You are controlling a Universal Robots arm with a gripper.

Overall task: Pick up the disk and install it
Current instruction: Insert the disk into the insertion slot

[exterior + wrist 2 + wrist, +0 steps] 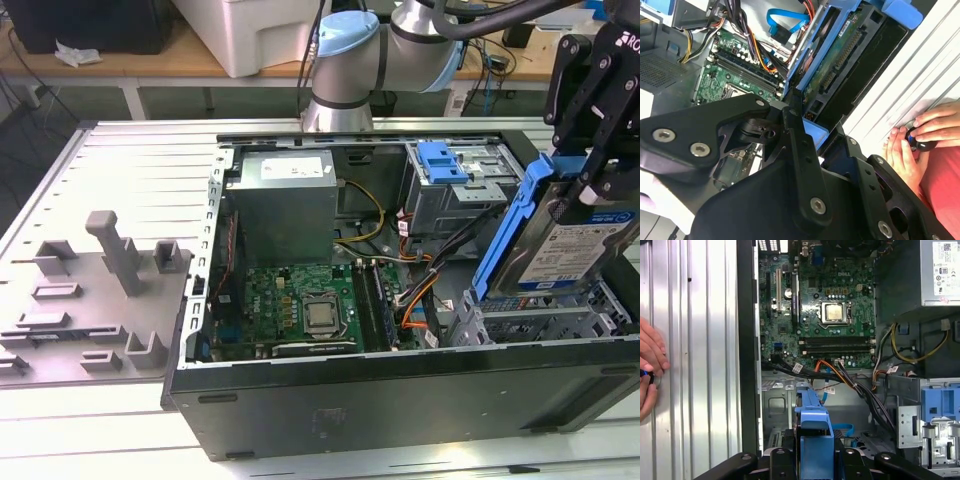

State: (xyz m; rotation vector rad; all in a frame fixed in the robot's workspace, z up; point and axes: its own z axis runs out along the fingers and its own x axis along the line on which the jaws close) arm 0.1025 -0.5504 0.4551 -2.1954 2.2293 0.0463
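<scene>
The disk [572, 252] is a silver drive with a white-and-blue label and a blue plastic frame [508, 232] along its edge. It hangs on edge, tilted, at the exterior view's right, just above the metal drive cage [540, 322] of the open computer case [400, 405]. My black gripper [586, 180] is shut on its upper end. In the second wrist view the disk [840, 57] runs away from the fingers [795, 145] toward the case's edge. In the first wrist view its blue frame [812, 415] sits between the gripper's links, over the cage floor.
Inside the case lie the motherboard [300, 310], a grey power supply box [285, 200], loose cables [415, 290] and a second bay with a blue tab [440, 160]. A grey fixture plate [90, 300] lies at the exterior view's left. A person's hand [917, 135] rests on the table beside the case.
</scene>
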